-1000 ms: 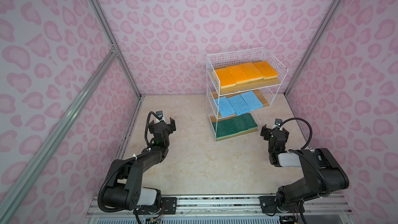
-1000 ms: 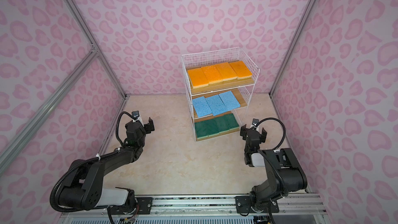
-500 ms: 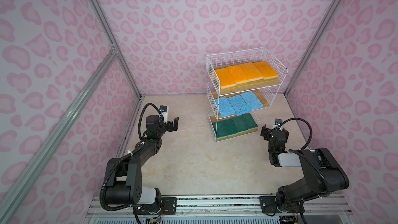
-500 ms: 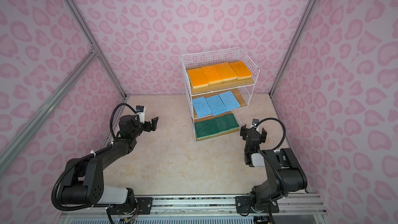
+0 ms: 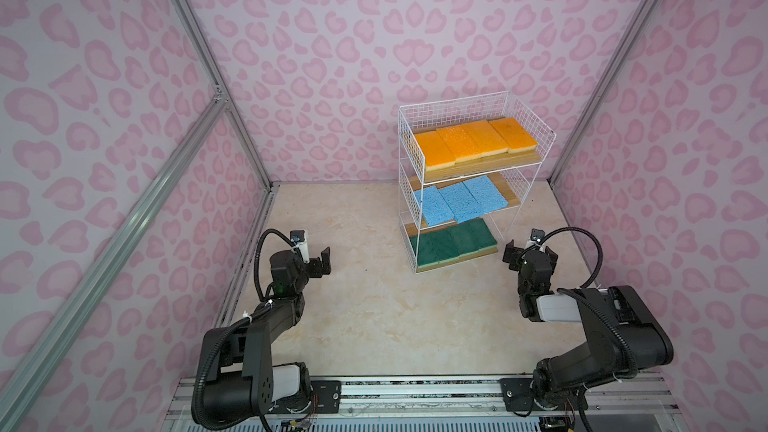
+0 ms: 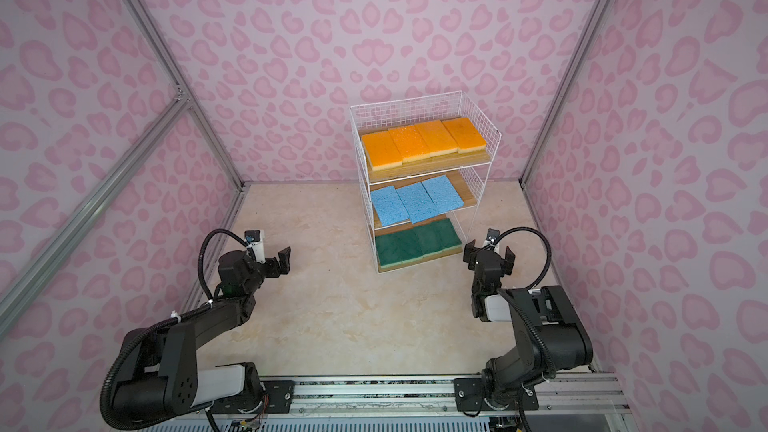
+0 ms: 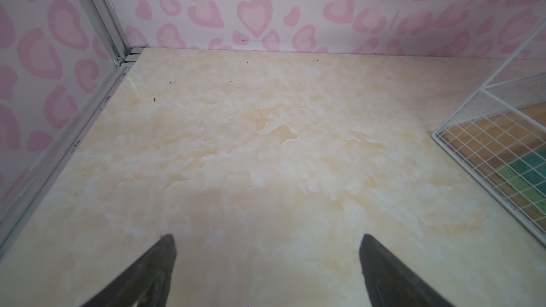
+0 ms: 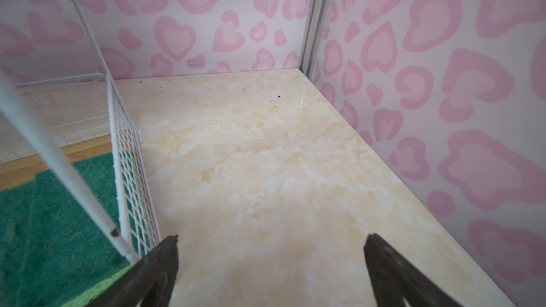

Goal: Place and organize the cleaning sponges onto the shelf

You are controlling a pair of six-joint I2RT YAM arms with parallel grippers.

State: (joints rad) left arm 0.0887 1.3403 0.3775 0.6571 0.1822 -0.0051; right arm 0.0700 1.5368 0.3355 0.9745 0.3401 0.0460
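Now the left gripper [image 5: 322, 263], lower left, has drawn back from the shelf [image 5: 453, 105]; the right gripper [image 5: 528, 253] is unmoved. Both are wide open and empty. Orange sponges [image 5: 473, 145] sit on top, blue sponges [image 5: 457, 201] in the middle, green sponges [image 5: 453, 243] at the bottom. Task looks done.

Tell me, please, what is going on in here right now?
Two robot arms are stocking a wire shelf with cleaning sponges. Four orange sponges lie in a row on the top tier, three blue sponges on the middle one and four green sponges on the bottom one. The left claw and the right claw are both open and empty, held above the table.
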